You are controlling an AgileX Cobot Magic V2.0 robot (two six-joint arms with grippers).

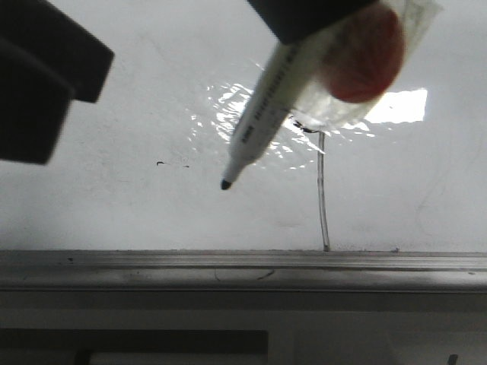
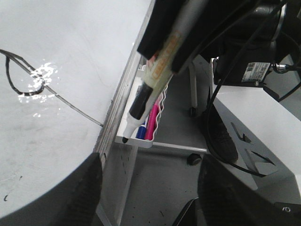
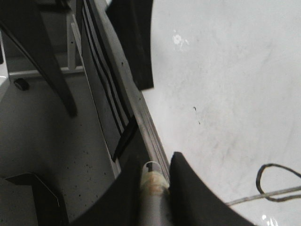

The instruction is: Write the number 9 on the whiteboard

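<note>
The thin black hand-drawn number 9 (image 1: 322,190) is complete on the glossy white whiteboard (image 1: 137,205), its stem reaching the grey ledge, just beside and below the right end effector (image 1: 304,19). That end effector pinches a white marker (image 1: 262,114), tip apparently lifted clear, likely because writing is finished; the left end effector (image 1: 46,76) idles nearby, its state indeterminable.

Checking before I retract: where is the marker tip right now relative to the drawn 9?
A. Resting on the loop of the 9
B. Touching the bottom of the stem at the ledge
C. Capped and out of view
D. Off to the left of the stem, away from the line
D: in the front view the marker tip sits left of the number 9, clear of its stem.
</note>
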